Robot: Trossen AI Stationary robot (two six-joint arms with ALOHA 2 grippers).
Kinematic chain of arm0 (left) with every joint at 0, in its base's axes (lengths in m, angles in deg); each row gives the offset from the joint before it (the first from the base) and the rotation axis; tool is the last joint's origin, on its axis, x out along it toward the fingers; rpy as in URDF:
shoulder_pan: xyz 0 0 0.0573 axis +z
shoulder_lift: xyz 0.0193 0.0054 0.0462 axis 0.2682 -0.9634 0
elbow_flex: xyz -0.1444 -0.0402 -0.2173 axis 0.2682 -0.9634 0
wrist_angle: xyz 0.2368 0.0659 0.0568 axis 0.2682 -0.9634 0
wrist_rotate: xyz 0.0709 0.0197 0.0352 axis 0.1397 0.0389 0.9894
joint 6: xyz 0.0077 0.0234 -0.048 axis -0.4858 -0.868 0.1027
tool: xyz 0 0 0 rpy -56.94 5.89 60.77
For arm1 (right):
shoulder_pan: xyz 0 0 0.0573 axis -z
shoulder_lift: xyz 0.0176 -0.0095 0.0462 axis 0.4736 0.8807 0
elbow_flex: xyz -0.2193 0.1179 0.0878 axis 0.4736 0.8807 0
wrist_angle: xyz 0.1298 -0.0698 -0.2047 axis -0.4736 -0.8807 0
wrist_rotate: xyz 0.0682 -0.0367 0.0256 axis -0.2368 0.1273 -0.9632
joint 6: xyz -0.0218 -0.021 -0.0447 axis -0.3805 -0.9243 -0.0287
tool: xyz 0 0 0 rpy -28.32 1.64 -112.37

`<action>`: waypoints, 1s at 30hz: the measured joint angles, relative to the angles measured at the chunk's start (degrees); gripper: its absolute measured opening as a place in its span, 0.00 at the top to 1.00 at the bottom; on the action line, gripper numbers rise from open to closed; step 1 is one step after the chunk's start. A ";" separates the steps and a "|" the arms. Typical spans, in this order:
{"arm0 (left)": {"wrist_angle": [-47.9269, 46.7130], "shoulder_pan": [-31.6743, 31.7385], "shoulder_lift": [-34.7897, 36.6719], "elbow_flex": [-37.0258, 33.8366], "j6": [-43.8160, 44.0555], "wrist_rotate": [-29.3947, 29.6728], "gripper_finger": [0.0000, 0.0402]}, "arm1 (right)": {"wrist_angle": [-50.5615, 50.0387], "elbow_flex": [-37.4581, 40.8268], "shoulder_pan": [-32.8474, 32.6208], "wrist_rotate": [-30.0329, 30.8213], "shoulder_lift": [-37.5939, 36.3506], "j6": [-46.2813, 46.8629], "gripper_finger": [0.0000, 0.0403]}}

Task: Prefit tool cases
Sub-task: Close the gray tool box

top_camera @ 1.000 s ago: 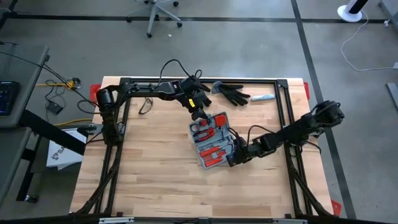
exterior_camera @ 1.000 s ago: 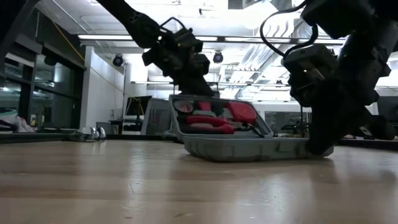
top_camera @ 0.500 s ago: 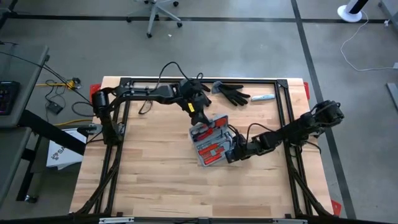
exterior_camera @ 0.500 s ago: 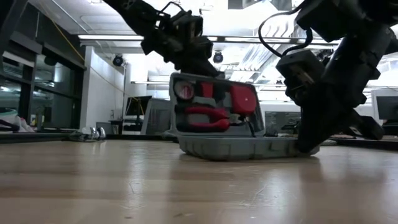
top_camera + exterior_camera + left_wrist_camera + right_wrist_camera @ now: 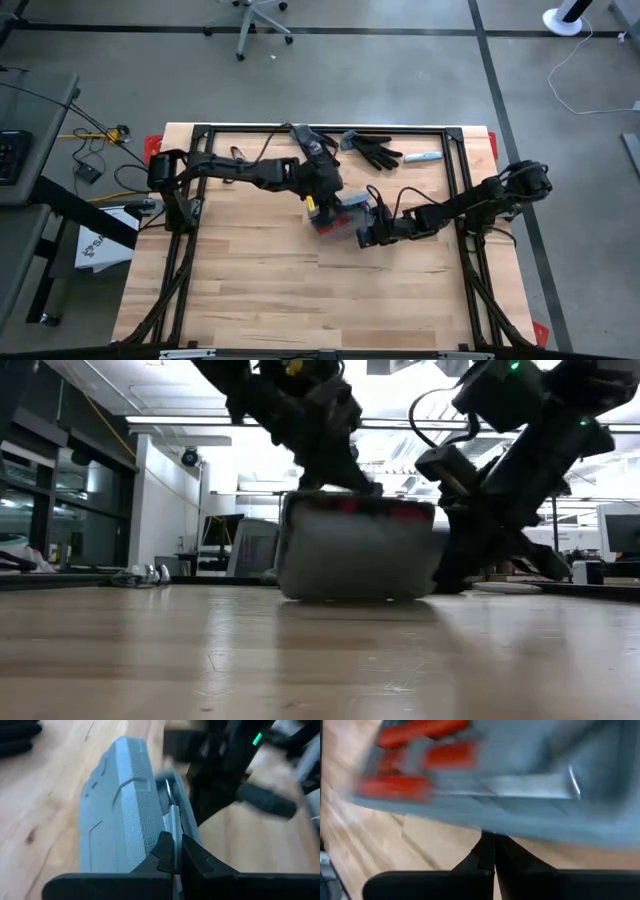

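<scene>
Lid of the tool case [image 5: 337,217] has swung partway closed, both pincers [image 5: 318,203] [image 5: 366,233] pressed together.

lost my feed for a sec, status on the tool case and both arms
Left tool shut, on the lid edge. Right tool shut, at the case's right side. Tool case mid-table, lid partway closed. Black gloves at far edge, clear of it.

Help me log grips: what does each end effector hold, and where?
Left end effector seems to pinch the case by its lid's edge. Right end effector is shut against the case's base, holding nothing.
</scene>
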 joint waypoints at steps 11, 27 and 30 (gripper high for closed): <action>-4.44 -1.98 -2.36 -0.32 -0.68 0.74 0.93 | 3.84 0.00 5.07 -0.66 -0.02 -4.51 1.00; -8.57 -2.23 -1.94 -0.32 -0.94 -5.97 0.91 | 11.17 0.00 -1.84 4.16 -1.02 -1.03 1.00; -8.70 -2.15 -1.06 -0.29 -1.62 -5.72 0.91 | 13.19 -0.20 -0.27 5.72 -2.11 -2.27 1.00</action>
